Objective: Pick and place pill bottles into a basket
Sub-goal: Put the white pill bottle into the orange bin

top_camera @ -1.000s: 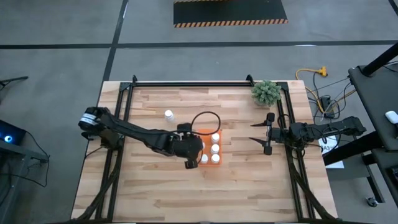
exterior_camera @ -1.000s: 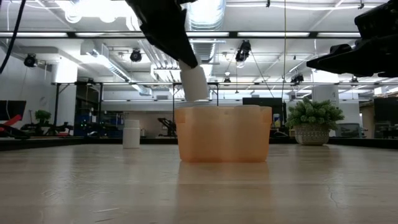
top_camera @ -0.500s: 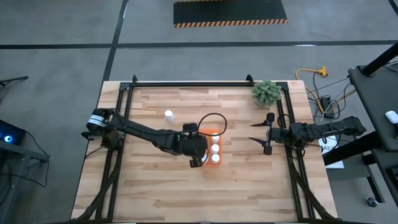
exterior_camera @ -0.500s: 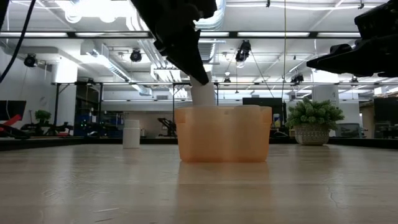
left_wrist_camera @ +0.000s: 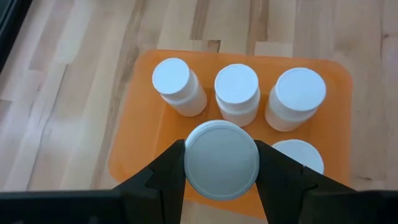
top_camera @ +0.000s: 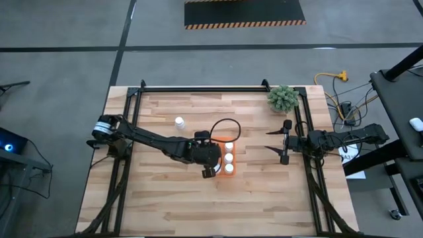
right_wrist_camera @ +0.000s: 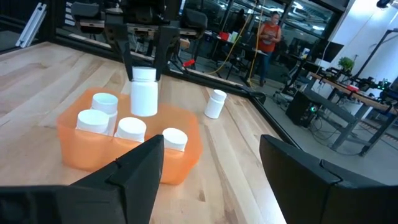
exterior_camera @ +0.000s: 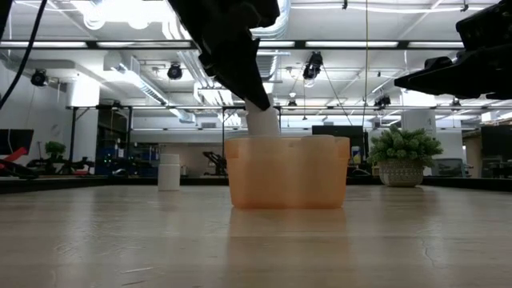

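Left gripper (left_wrist_camera: 221, 163) now lower than a second ago, clamped on a pill bottle (left_wrist_camera: 221, 160) above the orange basket (left_wrist_camera: 144, 112), four bottles inside, one bottle (top_camera: 179, 122) alone on the table (top_camera: 165, 198), right gripper (top_camera: 276, 141) apart, idle at the side.

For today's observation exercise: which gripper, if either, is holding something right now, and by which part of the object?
The left gripper holds a pill bottle by its cap, over the orange basket. The right gripper is open and holds nothing.

Bright overhead light, soft shadows
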You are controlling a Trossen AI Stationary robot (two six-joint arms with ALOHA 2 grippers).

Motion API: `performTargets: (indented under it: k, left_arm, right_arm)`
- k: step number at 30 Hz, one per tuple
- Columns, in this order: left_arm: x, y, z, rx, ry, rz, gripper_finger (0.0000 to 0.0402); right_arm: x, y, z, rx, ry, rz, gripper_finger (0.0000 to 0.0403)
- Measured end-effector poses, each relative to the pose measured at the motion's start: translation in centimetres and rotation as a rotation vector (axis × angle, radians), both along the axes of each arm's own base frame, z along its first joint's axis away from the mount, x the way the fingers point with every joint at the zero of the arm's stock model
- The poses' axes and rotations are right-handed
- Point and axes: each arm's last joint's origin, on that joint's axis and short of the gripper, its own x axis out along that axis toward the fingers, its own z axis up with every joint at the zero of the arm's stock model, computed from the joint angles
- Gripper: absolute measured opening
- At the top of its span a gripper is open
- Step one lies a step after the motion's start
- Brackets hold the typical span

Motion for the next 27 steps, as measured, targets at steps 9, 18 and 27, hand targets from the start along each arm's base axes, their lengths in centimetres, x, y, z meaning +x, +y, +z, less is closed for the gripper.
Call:
performTargets:
  k: [9, 18, 27]
  left_arm:
    - [0.0, 0.4, -1.1, -0.027, -0.008, -0.005, 0.0143]
    - [0.0, 0.9, -1.5, -0.041, -0.007, 0.000, 0.0143]
    - [1.4, 1.1, -4.2, -0.063, 0.070, -0.012, 0.0143]
  right_arm:
    - [0.0, 0.0, 0.0, -0.001, 0.000, 0.000, 0.0249]
    - [0.0, 0.0, 0.0, 0.001, 0.000, 0.000, 0.0256]
    - [0.0, 0.0, 0.0, 0.001, -0.001, -0.001, 0.0249]
